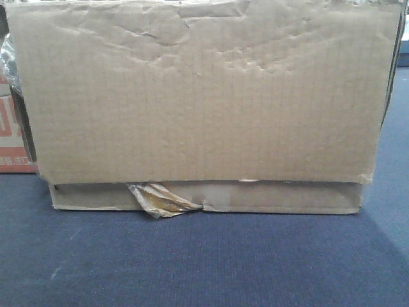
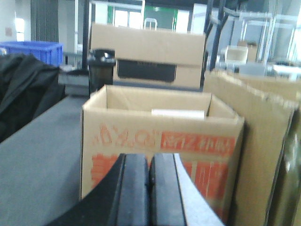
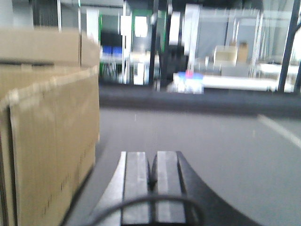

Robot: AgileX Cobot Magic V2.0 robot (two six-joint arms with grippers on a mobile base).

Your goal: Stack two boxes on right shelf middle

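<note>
Brown and creased, the tall box (image 1: 198, 96) sits on the blue-grey table (image 1: 204, 268), long axis crosswise, lying right of the left claw (image 2: 149, 188) and just left of the right claw (image 3: 151, 179), both pressed together, empty.

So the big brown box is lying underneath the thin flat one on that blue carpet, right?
Not quite: the exterior front-facing view shows the big brown box with its flap hanging over its own front wall, not a second, flat box. It is on the blue carpet.
</note>
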